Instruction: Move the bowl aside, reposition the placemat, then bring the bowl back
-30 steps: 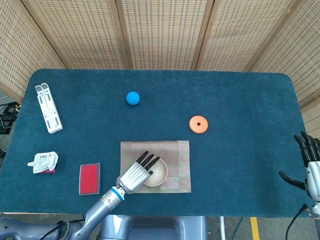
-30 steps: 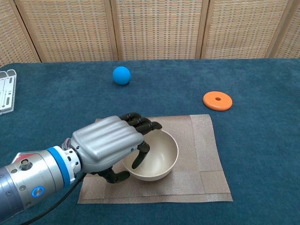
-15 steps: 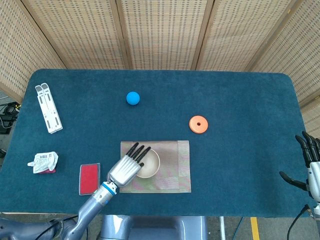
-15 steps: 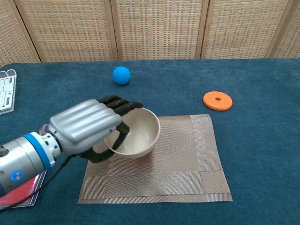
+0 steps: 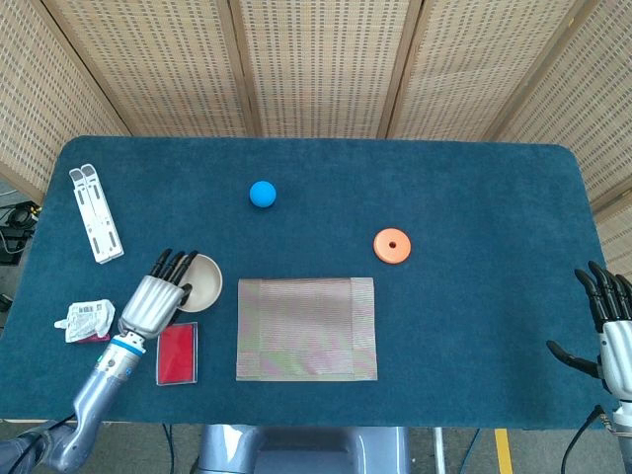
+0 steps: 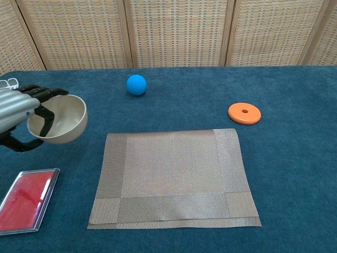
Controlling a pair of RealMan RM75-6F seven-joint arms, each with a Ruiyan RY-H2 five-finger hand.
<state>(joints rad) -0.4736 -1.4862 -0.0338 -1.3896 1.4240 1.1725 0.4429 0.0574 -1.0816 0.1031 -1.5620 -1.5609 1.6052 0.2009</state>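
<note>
The left hand has a ribbed silver back and black fingers. Behind it sits a blue ring at the wrist, then a grey metallic forearm. The right hand shows the same silver back, black fingers, and a thin dark cable below.

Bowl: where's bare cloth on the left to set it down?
Left hand holds the bowl left of the placemat. Free: the stretch between white stand, blue ball and the placemat's top edge. Crowded: front-left, with red case and crumpled packet.
</note>
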